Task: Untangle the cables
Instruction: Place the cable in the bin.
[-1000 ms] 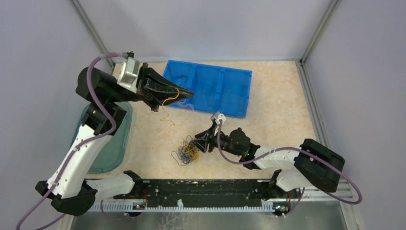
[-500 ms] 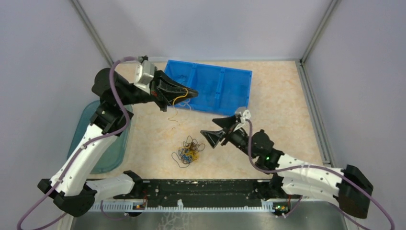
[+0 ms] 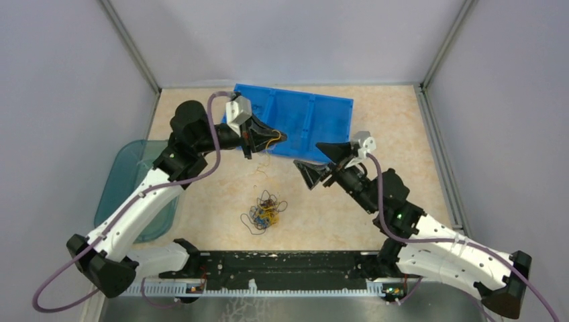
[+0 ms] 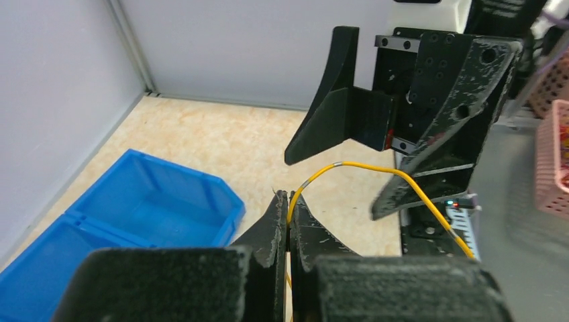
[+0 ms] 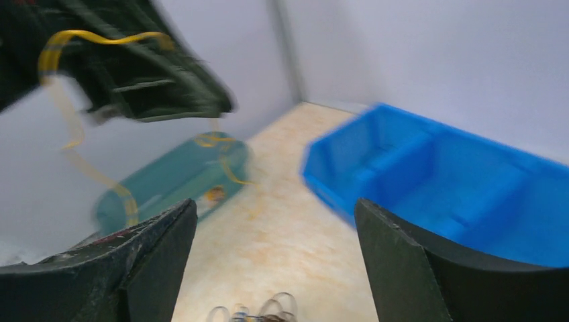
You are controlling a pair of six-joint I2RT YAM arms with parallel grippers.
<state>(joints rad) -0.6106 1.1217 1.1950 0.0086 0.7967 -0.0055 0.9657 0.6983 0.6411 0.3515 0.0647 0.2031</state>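
Cables point(image 3: 265, 213) lie in a small knot on the worktop point(image 3: 402, 134), front-centre, between the two arms. One yellow wire point(image 3: 271, 140) is out of it. It's nipped in the left pincer point(image 3: 282, 137), jaws pressed fully together on it, the free end hanging down well clear of the knot.

Change vs 1 s ago: right pincer point(image 3: 306, 154) was down at the knot. Now it's lifted off & swung up toward the bin point(image 3: 322, 117), spread wide w/ nothing in it. Left arm has mostly just lowered the wire, with only a slight shift sideways.

Meaning, prob.: this wire is separated — the hold-down no longer needed — and a drop into the bin looks next. The rest of the knot is still tangled, so plenty left to do.
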